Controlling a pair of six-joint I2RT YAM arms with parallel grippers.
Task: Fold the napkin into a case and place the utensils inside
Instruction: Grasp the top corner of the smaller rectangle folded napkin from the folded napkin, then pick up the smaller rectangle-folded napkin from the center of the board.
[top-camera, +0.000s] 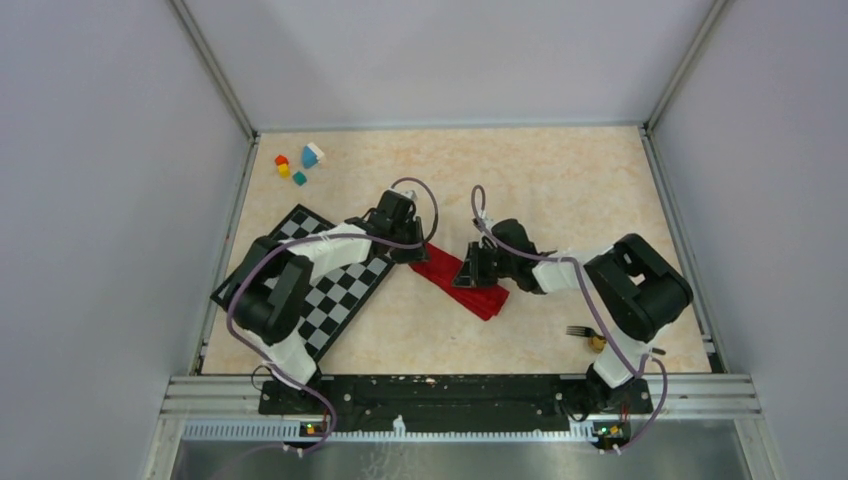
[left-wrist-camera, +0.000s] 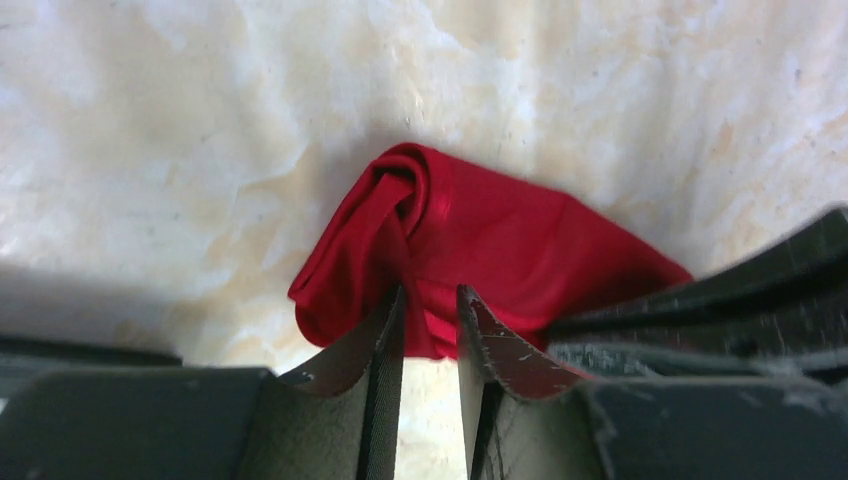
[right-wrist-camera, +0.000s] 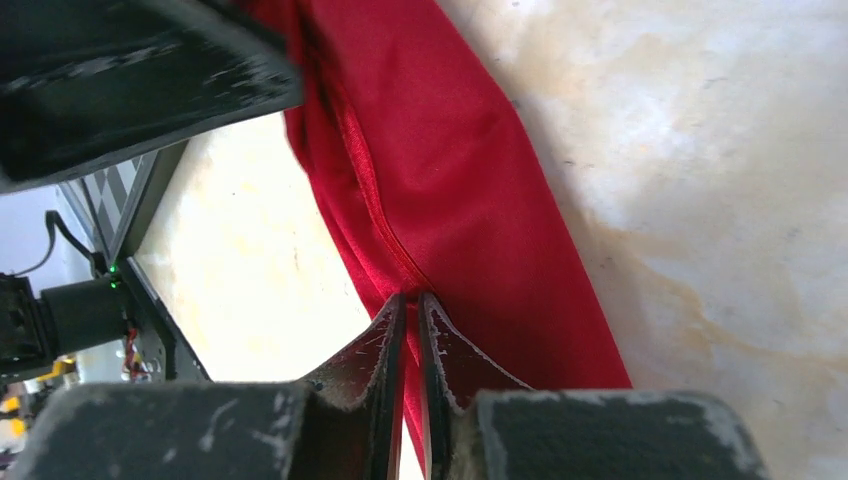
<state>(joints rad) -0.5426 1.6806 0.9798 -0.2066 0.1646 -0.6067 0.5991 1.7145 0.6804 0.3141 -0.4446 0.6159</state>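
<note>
**Status: both hands on the napkin, just right of the checkered mat**

I take the checkered mat (top-camera: 335, 290) as my reference for all positions.

**Napkin.** The napkin (top-camera: 488, 298) lies on the tabletop (top-camera: 560, 190) just off the mat's right corner. It is folded to a narrow oblong strip that slants away from the mat. From the top camera I cannot confirm whether cloth and mat touch, because the end nearest the mat is covered.

**Left hand.** The left hand (left-wrist-camera: 430, 312) sits at the mat-side end of the strip. Its wrist camera shows the fingers parted with a clear gap. The bunched, rolled-over end of the cloth lies just past the tips, and bare tabletop shows through the lower part of the gap. I read this hand as open. I cannot tell whether the pads touch the cloth.

**Right hand.** The right hand (right-wrist-camera: 411, 300) is over the strip's middle, farther from the mat. Its fingers are drawn nearly together, and a raised fold line runs straight into the tips. I read it as closed on the napkin. How much cloth is pinched is hidden between the fingers. A dark, blurred body blocks the upper left of that view.

**Utensils.** The fork (top-camera: 582, 331) and spoon (top-camera: 597, 343) lie well right of the mat, beyond the napkin. The right arm (top-camera: 640, 290) overhangs them. The fork's tines and the spoon's gold bowl are legible.

**Other.** Small coloured blocks (top-camera: 298, 165) sit beyond the mat's far corner.
</note>
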